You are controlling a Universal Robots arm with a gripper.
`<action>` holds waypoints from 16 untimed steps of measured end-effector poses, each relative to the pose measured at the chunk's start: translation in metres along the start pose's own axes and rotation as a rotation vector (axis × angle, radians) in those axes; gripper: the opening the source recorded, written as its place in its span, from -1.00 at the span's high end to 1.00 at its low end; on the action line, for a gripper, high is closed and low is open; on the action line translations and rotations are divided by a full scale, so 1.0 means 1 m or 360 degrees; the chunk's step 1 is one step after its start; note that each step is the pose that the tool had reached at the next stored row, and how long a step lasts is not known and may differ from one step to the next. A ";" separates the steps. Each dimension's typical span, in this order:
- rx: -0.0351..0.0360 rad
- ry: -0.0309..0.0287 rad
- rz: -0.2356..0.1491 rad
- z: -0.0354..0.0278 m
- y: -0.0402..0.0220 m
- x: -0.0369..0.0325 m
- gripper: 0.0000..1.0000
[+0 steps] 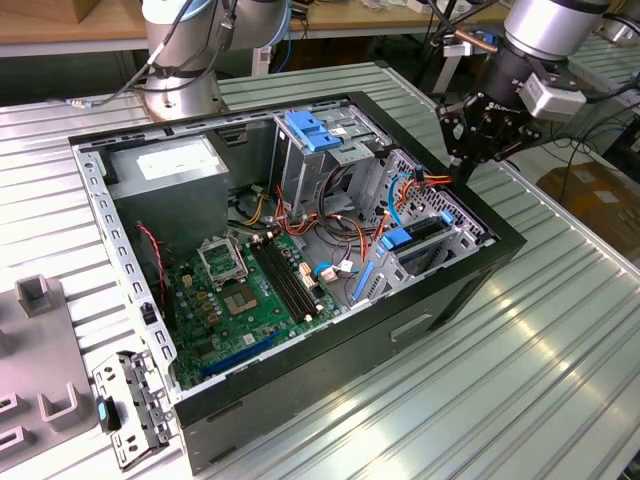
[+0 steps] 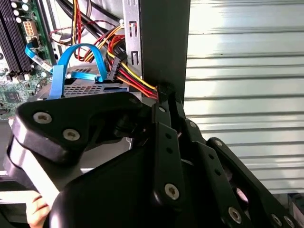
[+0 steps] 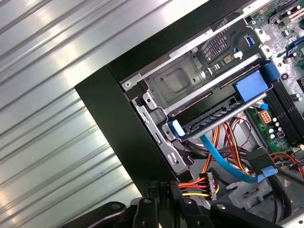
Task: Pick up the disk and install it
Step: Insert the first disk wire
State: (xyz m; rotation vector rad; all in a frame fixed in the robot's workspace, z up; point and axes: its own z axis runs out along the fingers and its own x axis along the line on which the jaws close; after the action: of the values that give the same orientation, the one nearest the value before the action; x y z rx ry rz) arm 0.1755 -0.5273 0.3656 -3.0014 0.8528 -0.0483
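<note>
My black gripper (image 1: 462,155) hangs over the open computer case's corner at the exterior view's right. In both wrist views its fingers (image 3: 172,191) stand close together, closing on the red, yellow and black wires (image 2: 140,85) of a power cable, just short of its black connector (image 3: 210,183). The disk (image 3: 213,116) seems to lie in the slot of the silver drive cage (image 1: 430,235) right below. Only its dark edge and blue rail ends (image 3: 176,128) show; its label is hidden. A blue data cable (image 3: 223,159) loops beside the cage.
A grey box with a white sticker (image 1: 170,165) fills the case's far corner. A bare blue bracket (image 1: 315,130) tops the taller cage. The green motherboard (image 1: 250,290) lies in the middle. Another arm's base (image 1: 185,60) stands behind the case on the ribbed table (image 1: 560,330); grey fixtures (image 1: 40,400) sit left.
</note>
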 end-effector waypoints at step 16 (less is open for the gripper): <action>0.0001 0.00016 -0.0002 -0.0041 -0.0001 0.0000 0.66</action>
State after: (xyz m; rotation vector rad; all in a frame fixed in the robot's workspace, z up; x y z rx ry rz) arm 0.1754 -0.5273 0.3697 -3.0017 0.8511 -0.0501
